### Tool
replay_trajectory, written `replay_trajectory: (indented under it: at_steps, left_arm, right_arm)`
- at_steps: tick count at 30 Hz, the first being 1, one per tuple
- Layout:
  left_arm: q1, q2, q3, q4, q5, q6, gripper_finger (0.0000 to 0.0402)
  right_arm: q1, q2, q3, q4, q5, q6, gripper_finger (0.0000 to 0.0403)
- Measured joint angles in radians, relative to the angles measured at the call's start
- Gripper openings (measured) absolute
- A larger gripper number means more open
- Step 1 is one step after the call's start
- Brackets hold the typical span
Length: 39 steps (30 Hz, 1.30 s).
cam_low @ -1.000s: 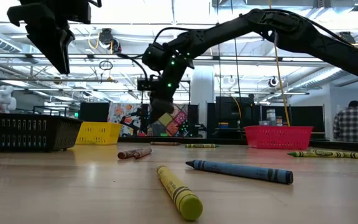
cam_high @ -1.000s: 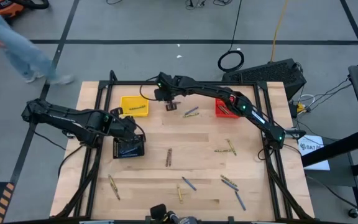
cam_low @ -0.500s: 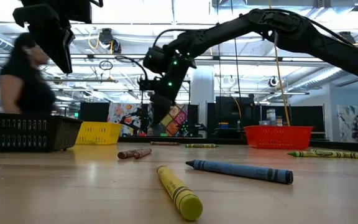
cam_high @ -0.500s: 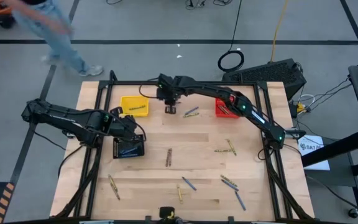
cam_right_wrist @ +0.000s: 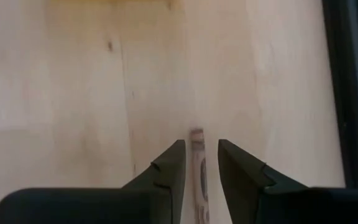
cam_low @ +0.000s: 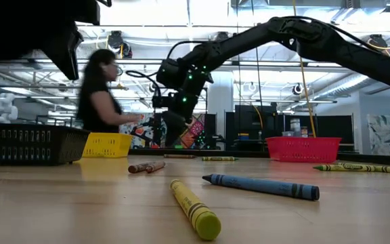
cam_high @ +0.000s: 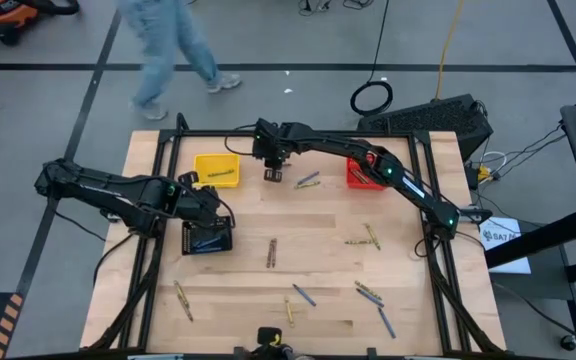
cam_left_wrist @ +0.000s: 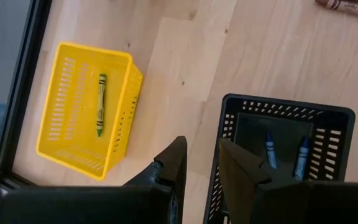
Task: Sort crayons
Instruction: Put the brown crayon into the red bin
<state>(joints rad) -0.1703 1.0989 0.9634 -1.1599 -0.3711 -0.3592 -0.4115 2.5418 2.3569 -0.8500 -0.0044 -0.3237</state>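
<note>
1. Nearest you, loose crayons (cam_high: 290,300) lay scattered across the table's (cam_high: 318,215) near half, around 6 o'clock.
2. At 9 o'clock, your left gripper (cam_left_wrist: 199,163) hung over the black basket's (cam_high: 207,236) edge, fingers slightly parted, holding nothing; two blue crayons (cam_left_wrist: 284,151) lay inside.
3. Toward 12 o'clock, your right gripper (cam_right_wrist: 197,163) hung just above a brown crayon (cam_right_wrist: 197,163), jaws slightly parted, between the yellow basket (cam_high: 216,170) and red basket (cam_high: 360,175).
</note>
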Motion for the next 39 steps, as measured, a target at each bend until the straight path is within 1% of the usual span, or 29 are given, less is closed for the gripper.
replay_trajectory:
  at_steps: [10, 18, 23, 30, 39]
  left_arm:
    - [0.000, 0.000, 0.000, -0.002, -0.001, 0.000, 0.0085]
    - [0.000, 0.000, 0.000, -0.001, -0.001, 0.001, 0.0085]
    - [0.000, 0.000, 0.000, -0.001, -0.001, 0.001, 0.0085]
    - [0.000, 0.000, 0.000, -0.001, -0.001, 0.002, 0.0085]
    - [0.000, 0.000, 0.000, -0.001, -0.001, 0.009, 0.0085]
  right_arm:
    - [-0.008, 0.023, -0.001, -0.013, 0.009, 0.023, 0.0080]
    - [-0.019, 0.027, -0.001, -0.069, 0.050, 0.049, 0.0080]
    - [-0.032, 0.030, -0.001, -0.073, 0.013, 0.070, 0.0076]
    - [-0.049, 0.041, 0.000, -0.077, -0.029, 0.080, 0.0049]
    - [-0.053, 0.042, 0.000, -0.070, -0.053, 0.076, 0.0043]
